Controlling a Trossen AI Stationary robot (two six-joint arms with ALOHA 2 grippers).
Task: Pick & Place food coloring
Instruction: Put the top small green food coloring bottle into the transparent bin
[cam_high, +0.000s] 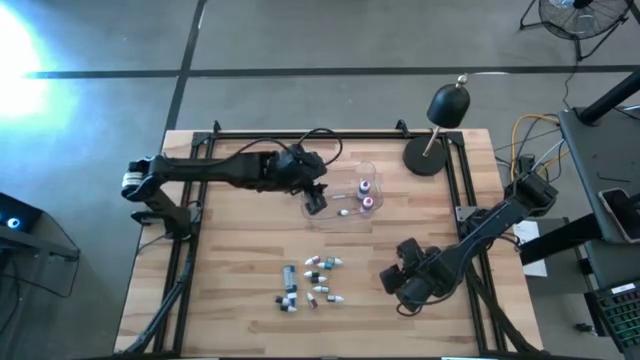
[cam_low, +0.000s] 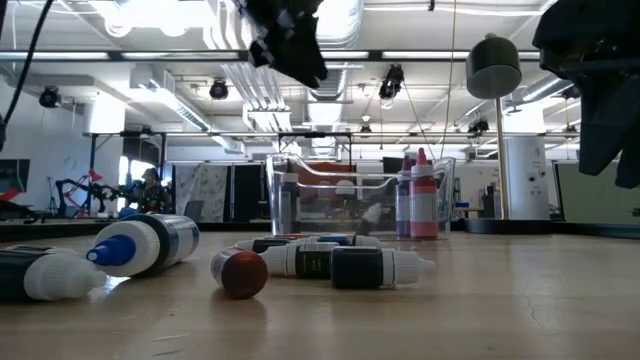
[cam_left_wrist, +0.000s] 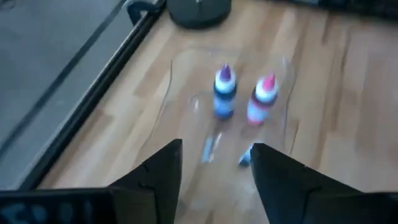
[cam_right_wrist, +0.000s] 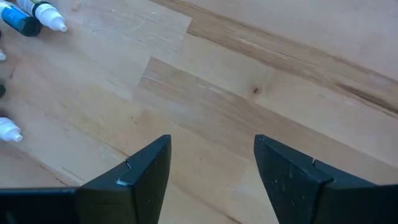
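Several tiny food coloring bottles (cam_high: 310, 280) lie loose on the wooden table; the low view shows them on their sides (cam_low: 300, 262). A clear plastic tub (cam_high: 345, 170) holds a purple-capped bottle (cam_left_wrist: 224, 93) and a pink-capped bottle (cam_left_wrist: 263, 99), both upright, with small white-tipped bottles (cam_left_wrist: 208, 149) lying on its floor. My left gripper (cam_left_wrist: 214, 168) hangs open above the tub's near-left rim (cam_high: 315, 200), with nothing between its fingers. My right gripper (cam_right_wrist: 211, 168) is open over bare wood (cam_high: 400, 280), to the right of the loose bottles.
A black dome lamp (cam_high: 447, 104) on a round base (cam_high: 425, 157) stands at the far right, just beyond the tub. A black metal frame (cam_high: 300, 133) runs around the table's edges. Bare wood lies between the loose bottles and the tub.
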